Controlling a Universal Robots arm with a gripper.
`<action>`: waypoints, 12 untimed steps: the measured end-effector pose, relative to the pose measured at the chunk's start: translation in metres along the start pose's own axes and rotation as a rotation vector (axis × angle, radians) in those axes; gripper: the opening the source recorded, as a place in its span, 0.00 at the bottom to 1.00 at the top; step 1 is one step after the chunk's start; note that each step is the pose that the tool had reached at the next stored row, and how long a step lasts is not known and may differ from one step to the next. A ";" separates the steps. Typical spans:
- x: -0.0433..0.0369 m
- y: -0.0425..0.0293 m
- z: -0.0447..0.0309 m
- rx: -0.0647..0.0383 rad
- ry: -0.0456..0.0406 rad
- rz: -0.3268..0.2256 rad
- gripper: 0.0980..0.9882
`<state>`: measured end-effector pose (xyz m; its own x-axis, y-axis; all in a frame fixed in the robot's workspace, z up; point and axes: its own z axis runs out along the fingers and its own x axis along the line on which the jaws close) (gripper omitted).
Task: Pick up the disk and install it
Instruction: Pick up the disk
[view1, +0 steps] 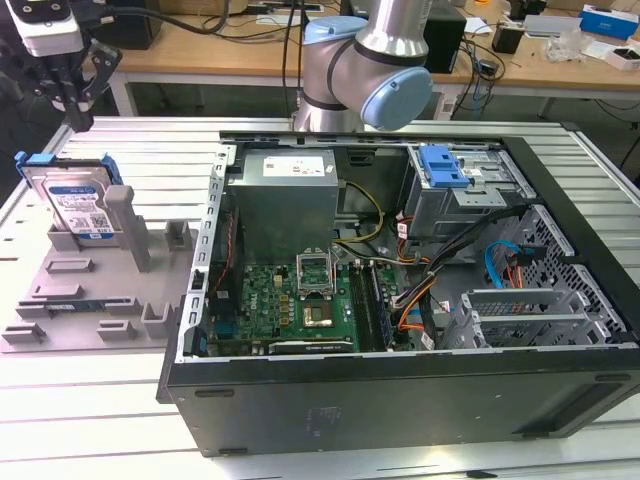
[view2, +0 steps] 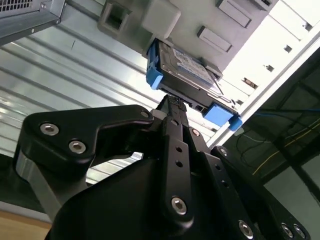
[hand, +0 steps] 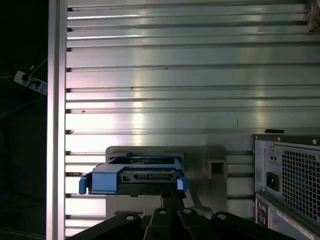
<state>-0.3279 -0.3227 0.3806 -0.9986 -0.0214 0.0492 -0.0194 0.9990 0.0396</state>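
- Risk: pincer (view1: 74, 118) looks closed with nothing between the fingers. I judge that going down like this would knock the disk's (view1: 78, 200) top edge rather than straddle it.
- Risk: the disk leans tilted in the grey holder (view1: 110, 290), so a grip that is not square to it could twist it or jam it in the slot.
- Risk: the blue bracket is plastic. Clamping on the bracket ends rather than the metal body might flex it or slip.
- Risk: the grey post (view1: 125, 225) stands just beside the disk, so a finger could catch it on the way down.
- Risk: the case (view1: 400, 400) is crowded with cables near the drive cage (view1: 470, 195), so the disk could snag there.
- Pincer position: at the exterior view's upper left, above the disk and apart from it. In both wrist views the tips (view2: 172, 102) (hand: 172, 192) line up with the disk's edge.
- Disk position: at the exterior view's left, propped in the holder on the slatted desk (view1: 150, 140), outside the case.
- Disk look: silver rectangular body with a white-and-blue label on its face.
- A bright blue bracket frames the disk, with tabs sticking out at both ends (view2: 187, 70) (hand: 140, 175).
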 end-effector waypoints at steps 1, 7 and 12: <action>0.0000 0.0000 0.0002 0.002 0.0008 -0.031 0.01; -0.0001 0.0000 0.0014 0.008 -0.0038 -0.147 0.01; -0.0001 -0.0001 0.0023 0.012 -0.0046 -0.252 0.01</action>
<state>-0.3280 -0.3227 0.3783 -0.9623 -0.2697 0.0348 -0.2684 0.9626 0.0377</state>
